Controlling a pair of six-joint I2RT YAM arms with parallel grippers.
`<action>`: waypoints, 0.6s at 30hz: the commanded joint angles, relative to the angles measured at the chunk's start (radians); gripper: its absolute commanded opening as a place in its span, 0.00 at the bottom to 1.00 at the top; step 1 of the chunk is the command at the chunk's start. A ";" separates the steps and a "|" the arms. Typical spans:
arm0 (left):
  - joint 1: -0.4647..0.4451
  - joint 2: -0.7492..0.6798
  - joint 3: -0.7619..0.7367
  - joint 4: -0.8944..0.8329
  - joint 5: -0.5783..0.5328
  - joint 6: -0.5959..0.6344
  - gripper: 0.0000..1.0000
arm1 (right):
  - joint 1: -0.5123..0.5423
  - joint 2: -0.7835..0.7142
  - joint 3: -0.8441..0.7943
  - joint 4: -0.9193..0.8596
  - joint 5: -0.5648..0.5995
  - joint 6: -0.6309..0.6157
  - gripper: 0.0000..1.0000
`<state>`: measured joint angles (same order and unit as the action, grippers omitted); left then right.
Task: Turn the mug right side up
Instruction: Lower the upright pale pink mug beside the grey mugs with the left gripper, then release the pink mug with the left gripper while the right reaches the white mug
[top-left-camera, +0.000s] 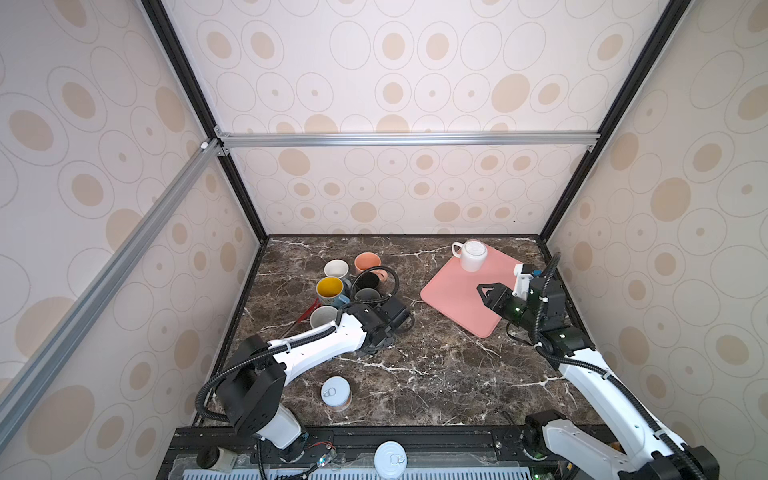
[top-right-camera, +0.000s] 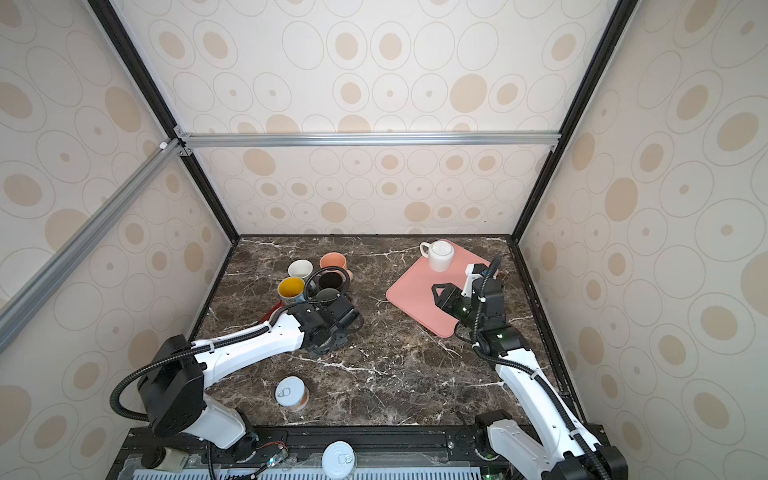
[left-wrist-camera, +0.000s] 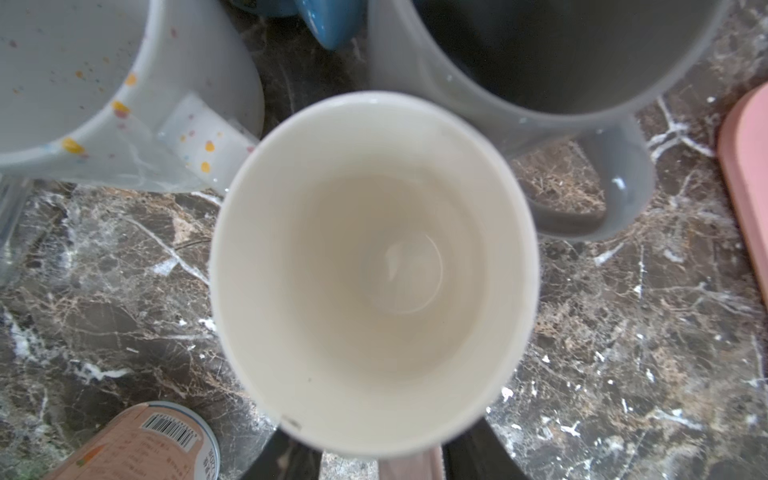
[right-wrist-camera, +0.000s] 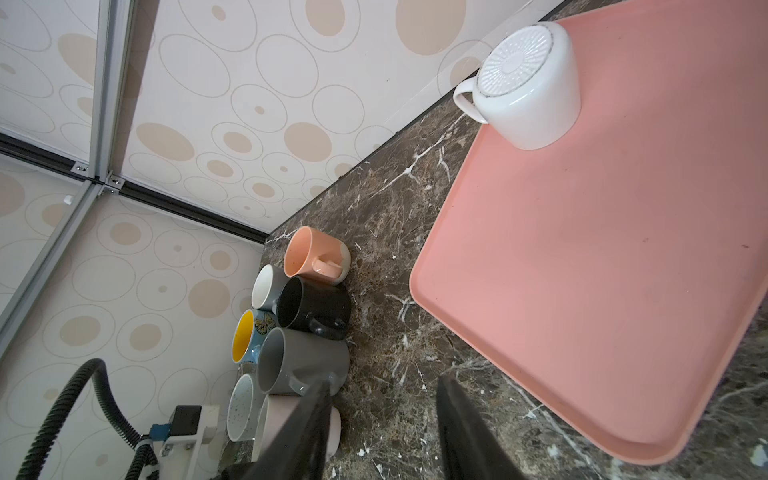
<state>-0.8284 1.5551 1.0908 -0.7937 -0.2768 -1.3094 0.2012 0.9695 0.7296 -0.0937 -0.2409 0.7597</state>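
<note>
Ceramic crowds the marble desk (left-wrist-camera: 623, 332): a cream mug (left-wrist-camera: 374, 274) stands mouth-up in the middle of the left wrist view. The left hand (left-wrist-camera: 378, 457) straddles its near side at the frame's bottom edge; whether it is letting go cannot be told. A snagged rim could tip it into the grey mug (left-wrist-camera: 561, 62) and speckled mug (left-wrist-camera: 83, 83) crowded at the frame's top. At upper right in both top views, a white mug (top-left-camera: 471, 254) sits base-up on the far corner of the pink tray (top-left-camera: 457, 303). The right hand (top-left-camera: 483, 292), spread and empty, could shove it off.
</note>
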 joint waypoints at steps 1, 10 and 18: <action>0.015 0.000 0.052 0.020 -0.064 0.032 0.47 | -0.005 0.011 0.024 -0.006 0.012 -0.011 0.45; 0.014 0.008 0.091 0.018 -0.056 0.062 0.61 | -0.004 0.020 0.024 -0.014 0.024 -0.023 0.45; 0.005 0.007 0.097 0.024 -0.053 0.058 0.62 | -0.005 0.022 0.025 -0.018 0.032 -0.028 0.45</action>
<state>-0.8284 1.5597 1.1400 -0.7929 -0.2749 -1.2671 0.2008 0.9867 0.7296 -0.0994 -0.2234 0.7456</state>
